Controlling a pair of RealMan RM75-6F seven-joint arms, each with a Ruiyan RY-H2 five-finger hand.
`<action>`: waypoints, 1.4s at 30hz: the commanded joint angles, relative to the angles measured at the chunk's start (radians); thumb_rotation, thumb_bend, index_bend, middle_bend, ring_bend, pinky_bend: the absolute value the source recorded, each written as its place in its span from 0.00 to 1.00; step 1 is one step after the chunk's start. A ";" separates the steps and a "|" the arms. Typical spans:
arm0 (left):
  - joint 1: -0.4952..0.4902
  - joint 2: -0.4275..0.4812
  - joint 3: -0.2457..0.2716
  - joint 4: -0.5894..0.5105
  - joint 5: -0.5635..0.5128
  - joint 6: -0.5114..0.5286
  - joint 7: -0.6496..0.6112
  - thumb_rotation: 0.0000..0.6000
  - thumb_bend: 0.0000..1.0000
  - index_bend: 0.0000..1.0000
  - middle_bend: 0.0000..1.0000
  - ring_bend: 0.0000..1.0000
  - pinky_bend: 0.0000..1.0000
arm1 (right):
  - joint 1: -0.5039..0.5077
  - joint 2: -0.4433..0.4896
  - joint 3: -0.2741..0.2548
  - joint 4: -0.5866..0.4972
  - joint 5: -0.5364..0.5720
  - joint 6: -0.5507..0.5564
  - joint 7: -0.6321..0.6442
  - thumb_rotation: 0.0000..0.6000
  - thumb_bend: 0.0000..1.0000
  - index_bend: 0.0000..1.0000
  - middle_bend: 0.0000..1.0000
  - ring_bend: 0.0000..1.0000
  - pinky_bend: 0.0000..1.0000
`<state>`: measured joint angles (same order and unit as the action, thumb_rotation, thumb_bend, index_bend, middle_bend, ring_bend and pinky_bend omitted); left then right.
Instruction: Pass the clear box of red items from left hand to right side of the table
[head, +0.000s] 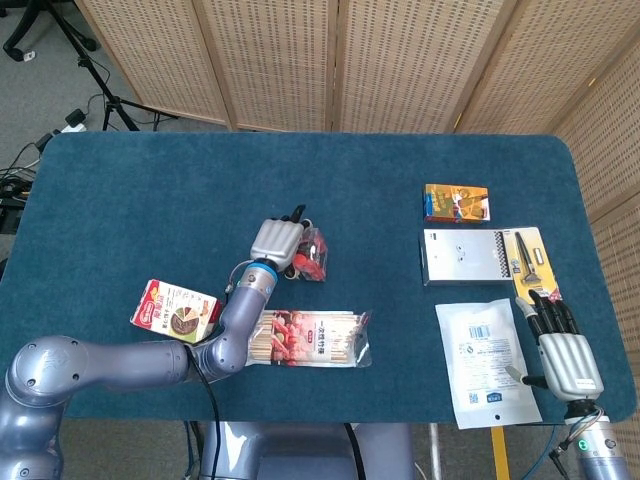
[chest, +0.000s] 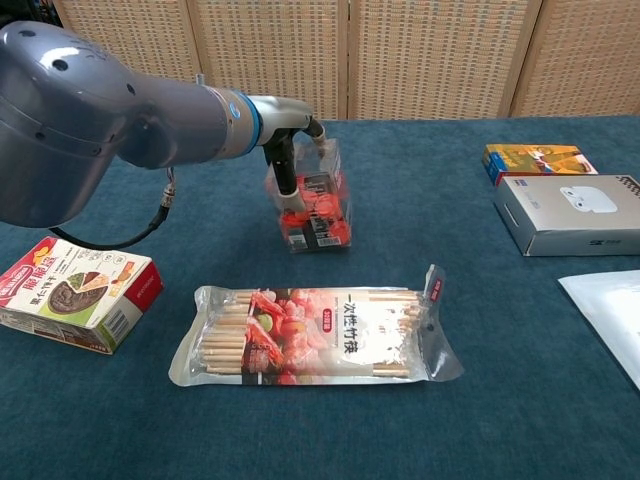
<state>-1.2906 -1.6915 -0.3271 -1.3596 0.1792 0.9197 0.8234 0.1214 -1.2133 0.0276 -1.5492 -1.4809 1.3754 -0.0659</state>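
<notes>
The left hand (head: 277, 241) is letting go of the clear box of red items (chest: 316, 208) near the middle of the blue table (head: 150, 180), a little to the left of centre. Its fingers (chest: 286, 175) are opening around the upper part of the box, and the box is nearly upright. From the chest view I cannot tell if the bottom of the box touches the cloth or is just above it. Just in front of the box lies a long packet of bamboo sticks (chest: 315, 337), flat on the table, and further left lies a small red and white carton (chest: 72, 293).

The right hand (head: 564, 352) hovers at the near right corner of the table, holding nothing, with its fingers straight and slightly apart, pointing away from the robot. Beside it lies a white pouch (head: 485, 362). Behind it there are a yellow card with a tool (head: 531, 262), a grey box (head: 466, 257) and an orange box (head: 456, 202), all well apart from the clear box.
</notes>
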 joint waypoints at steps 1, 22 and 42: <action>0.003 0.004 0.004 -0.006 0.007 -0.010 -0.009 1.00 0.27 0.17 0.00 0.17 0.23 | -0.001 0.000 0.000 0.000 -0.001 0.002 0.002 1.00 0.09 0.00 0.00 0.00 0.00; 0.037 0.077 -0.005 -0.082 0.119 0.002 -0.112 1.00 0.21 0.06 0.00 0.15 0.19 | 0.001 -0.004 0.000 -0.001 -0.002 0.001 -0.011 1.00 0.09 0.00 0.00 0.00 0.00; 0.253 0.485 0.008 -0.446 0.297 0.074 -0.296 1.00 0.21 0.01 0.00 0.15 0.18 | -0.009 -0.012 0.001 -0.013 -0.014 0.034 -0.064 1.00 0.09 0.00 0.00 0.00 0.00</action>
<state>-1.0724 -1.2394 -0.3285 -1.7738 0.4376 0.9815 0.5613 0.1130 -1.2249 0.0281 -1.5610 -1.4939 1.4070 -0.1273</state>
